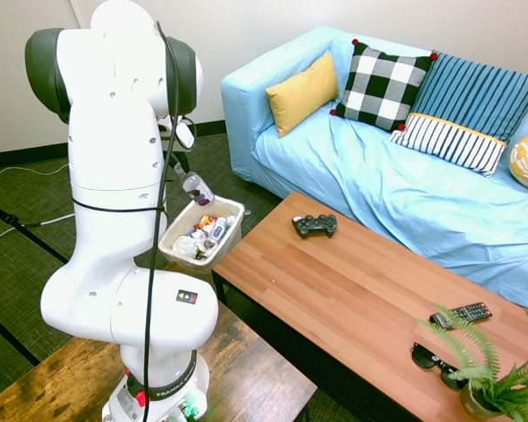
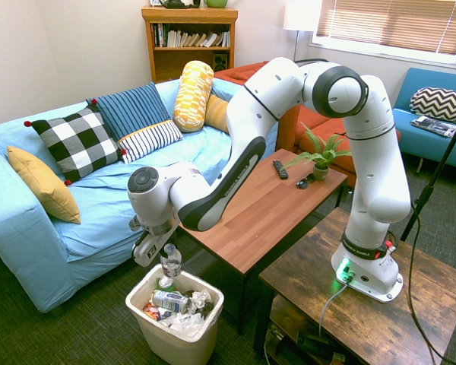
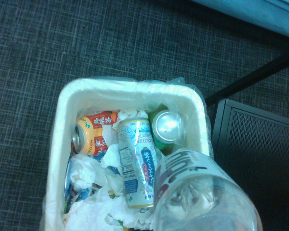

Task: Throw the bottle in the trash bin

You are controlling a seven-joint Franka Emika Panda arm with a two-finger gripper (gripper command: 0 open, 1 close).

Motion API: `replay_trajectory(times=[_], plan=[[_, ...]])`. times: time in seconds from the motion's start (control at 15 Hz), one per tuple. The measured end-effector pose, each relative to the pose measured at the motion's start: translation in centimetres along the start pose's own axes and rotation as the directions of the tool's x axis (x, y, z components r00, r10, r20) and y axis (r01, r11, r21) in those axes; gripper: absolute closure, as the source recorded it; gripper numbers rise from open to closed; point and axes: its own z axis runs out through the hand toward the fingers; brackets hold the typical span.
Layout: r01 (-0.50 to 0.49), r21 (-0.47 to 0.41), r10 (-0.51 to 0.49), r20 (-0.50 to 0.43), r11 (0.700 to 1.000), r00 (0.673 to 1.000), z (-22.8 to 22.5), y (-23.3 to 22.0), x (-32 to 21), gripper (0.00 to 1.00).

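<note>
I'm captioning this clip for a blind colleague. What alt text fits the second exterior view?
A white robot arm's pincer holds a clear bottle just above an open white trash bin full of cans and crumpled paper on dark carpet. Behind are a light blue sofa with patterned cushions and a wooden coffee table.

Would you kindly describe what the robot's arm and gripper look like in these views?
The arm is glossy white, built from rounded segments with dark grey-black caps at the joints. A black cable runs down its side. A small dark label with coloured dots sits on the lower body, and a green light glows at the base. The gripper is white with dark parts; its fingers are not clearly visible.
</note>
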Motion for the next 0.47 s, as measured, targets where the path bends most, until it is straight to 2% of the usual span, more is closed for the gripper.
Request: replay_trajectory(times=[0.47], plan=[[-0.015,-0.023,0.016,0.023,1.0,1.0,0.9,0.0,2.0,0.0]])
